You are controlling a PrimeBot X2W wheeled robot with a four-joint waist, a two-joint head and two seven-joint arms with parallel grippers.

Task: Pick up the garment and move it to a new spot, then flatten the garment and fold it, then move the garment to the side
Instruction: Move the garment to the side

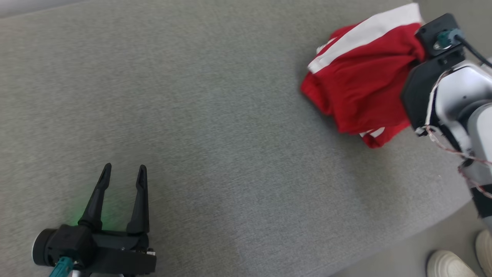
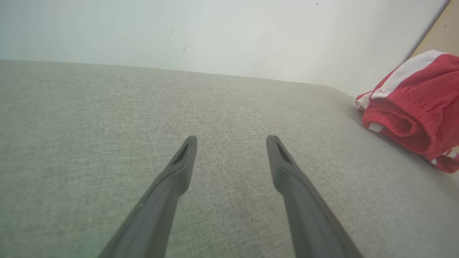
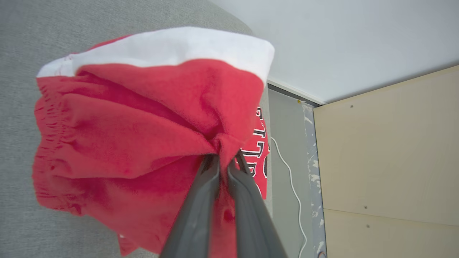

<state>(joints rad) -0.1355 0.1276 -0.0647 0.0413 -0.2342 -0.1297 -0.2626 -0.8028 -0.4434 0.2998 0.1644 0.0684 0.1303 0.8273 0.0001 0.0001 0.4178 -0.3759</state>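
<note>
The garment (image 1: 361,84) is a bunched red piece of clothing with a white band, at the far right of the grey table (image 1: 215,127). My right gripper (image 3: 224,157) is shut on a pinch of its red cloth, and the garment (image 3: 143,143) hangs in folds around the fingers. In the head view the right wrist covers those fingers. My left gripper (image 1: 123,173) stands open at the lower left, low over bare table, far from the garment. In the left wrist view the open left gripper (image 2: 231,141) points across the table, with the garment (image 2: 416,111) at the right edge.
The table's right edge (image 1: 434,227) curves near my right arm. Two pale shoes (image 1: 461,257) of a person stand on the floor beyond it. A white wall, a pale wooden panel (image 3: 391,161) and a white cable (image 3: 292,182) on the floor lie past the table's far end.
</note>
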